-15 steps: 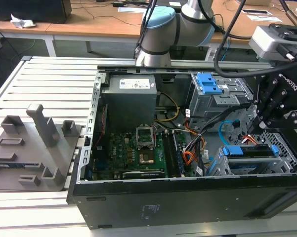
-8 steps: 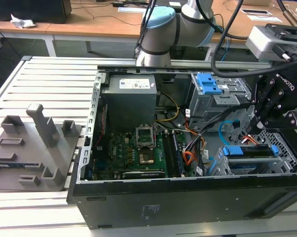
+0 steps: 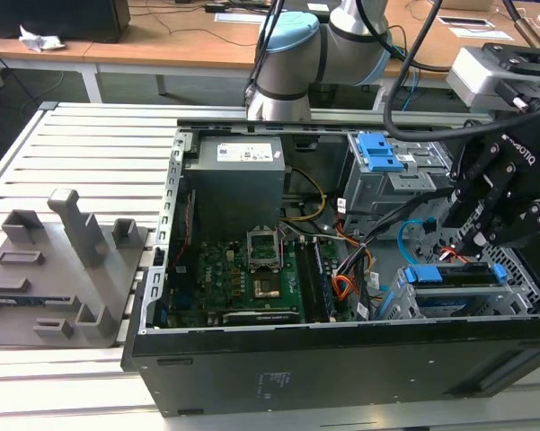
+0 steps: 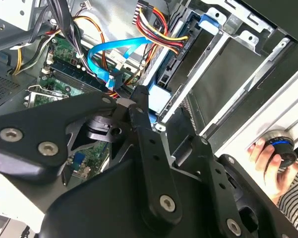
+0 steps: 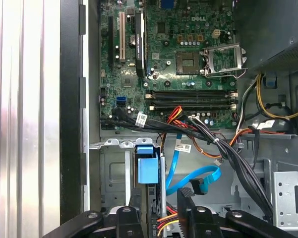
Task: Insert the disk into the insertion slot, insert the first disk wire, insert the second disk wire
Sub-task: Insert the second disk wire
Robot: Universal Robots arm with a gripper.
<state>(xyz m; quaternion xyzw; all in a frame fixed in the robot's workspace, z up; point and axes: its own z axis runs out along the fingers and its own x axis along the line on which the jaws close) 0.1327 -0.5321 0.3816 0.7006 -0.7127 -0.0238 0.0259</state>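
Observation:
The disk (image 3: 454, 277), clipped in its blue frame (image 5: 148, 171), lies inside the insertion slot (image 3: 391, 303) at the open computer case's corner, on the exterior view's right. A bundle of red, yellow and black wires (image 4: 158, 34) runs to the disk's end and looks plugged in. My gripper (image 3: 474, 241) hangs just above the disk. Its black fingers (image 4: 139, 106) are partly open, at the connector end of a blue flat wire (image 4: 114, 52). That blue wire (image 3: 411, 235) arcs up from the case floor toward the gripper. Its plug itself is visible beside the fingers.
A taller grey cage with a blue latch (image 3: 377, 153) stands behind the slot. The motherboard (image 3: 252, 265) and power supply (image 3: 234, 175) fill the rest of the case. A thick black cable bundle (image 5: 228, 153) crosses near the slot. A grey fixture tray (image 3: 54, 260) sits on the exterior view's left. A person's hand (image 4: 268, 158) shows beyond the case.

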